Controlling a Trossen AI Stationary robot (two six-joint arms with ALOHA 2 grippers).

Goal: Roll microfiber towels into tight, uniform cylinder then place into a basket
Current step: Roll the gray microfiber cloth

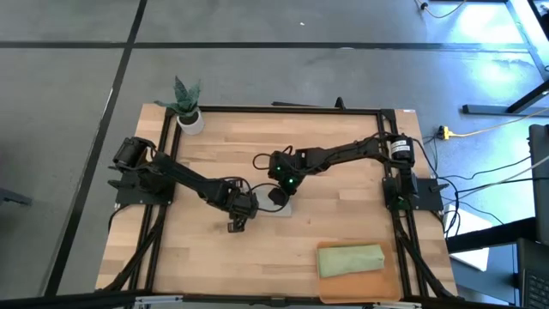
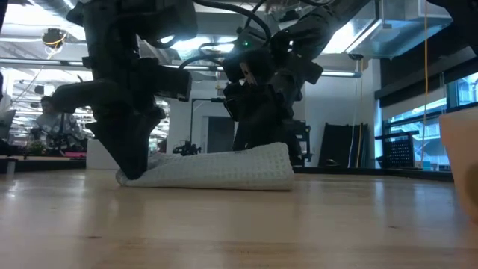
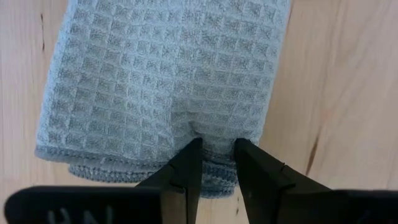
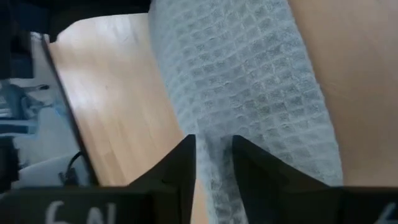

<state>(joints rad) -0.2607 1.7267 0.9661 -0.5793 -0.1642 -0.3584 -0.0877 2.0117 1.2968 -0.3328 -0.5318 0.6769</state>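
Left hand (image 3: pixel 216 163) clamped on your grey towel (image 3: pixel 168 81) edge, right hand (image 4: pixel 213 163) open just above its opposite end, green towel (image 1: pixel 350 260) in basket (image 1: pixel 390 287), plant pot (image 1: pixel 190 120) at worktop (image 1: pixel 343 223) corner.

I work in a big lab room: my pale wooden table (image 1: pixel 343 197) stands on a grey concrete floor (image 1: pixel 257 73), with loose black cables (image 1: pixel 480 184) and bright ceiling lights (image 2: pixel 30 52).

Potted plant (image 1: pixel 187 106) at table (image 1: pixel 214 249) corner
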